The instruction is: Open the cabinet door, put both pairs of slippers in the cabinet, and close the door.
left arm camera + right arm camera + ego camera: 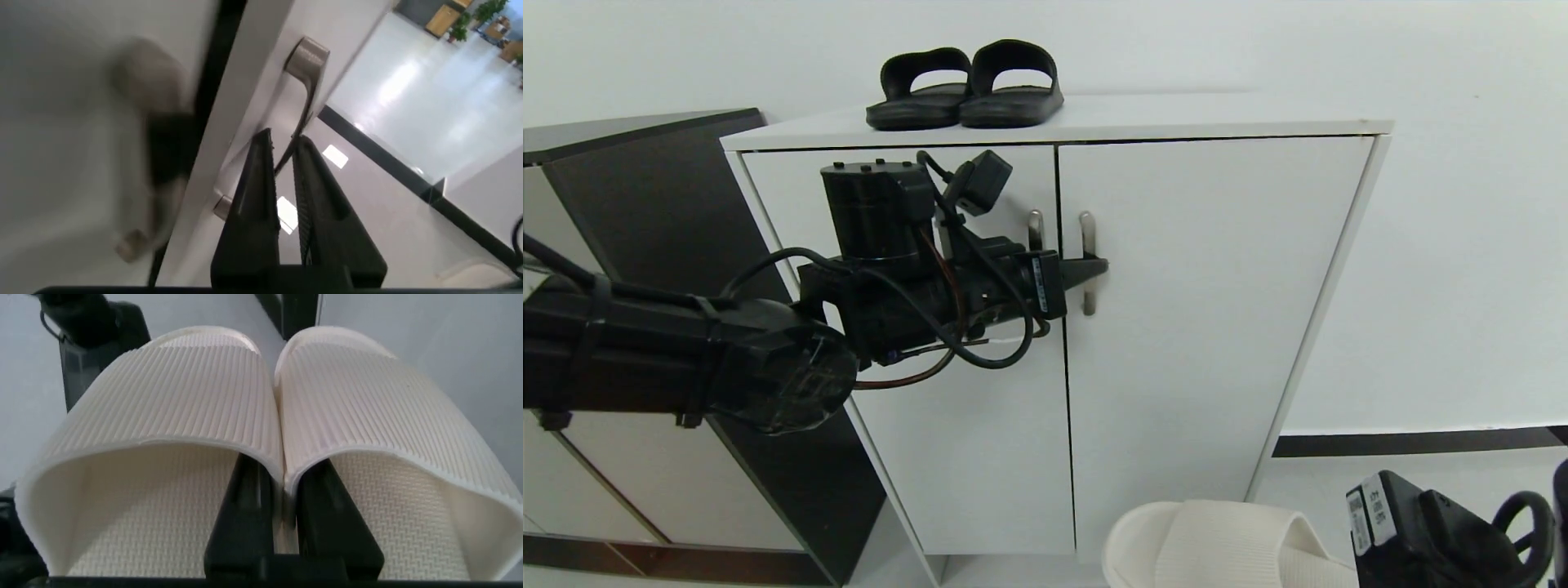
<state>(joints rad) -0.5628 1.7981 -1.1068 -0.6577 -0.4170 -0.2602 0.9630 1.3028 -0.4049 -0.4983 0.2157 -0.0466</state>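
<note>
Left tool (1098, 265), horizontal, on right door handle (1086, 231)

The left arm (686, 359) is cased in matte black, its cylindrical housing (874, 212) dotted with small screws (862, 167). Black and reddish cables (990, 364) are looped beside the white-labelled, slim black left claw (1097, 266).

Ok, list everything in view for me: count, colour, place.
cabinet: one, white, straight ahead, both doors shut.
black slippers: one pair, black, on top of the cabinet.
left door handle: one, silver, beside the centre seam.
right door handle: one, silver, across the seam.
cream slippers: one pair, cream, held side by side, low right.
dark unit: one, dark grey, left of the cabinet.
left gripper: one, black, jaws closed on the right door handle.
right gripper: one, black, jaws clamping the cream slippers.
</note>
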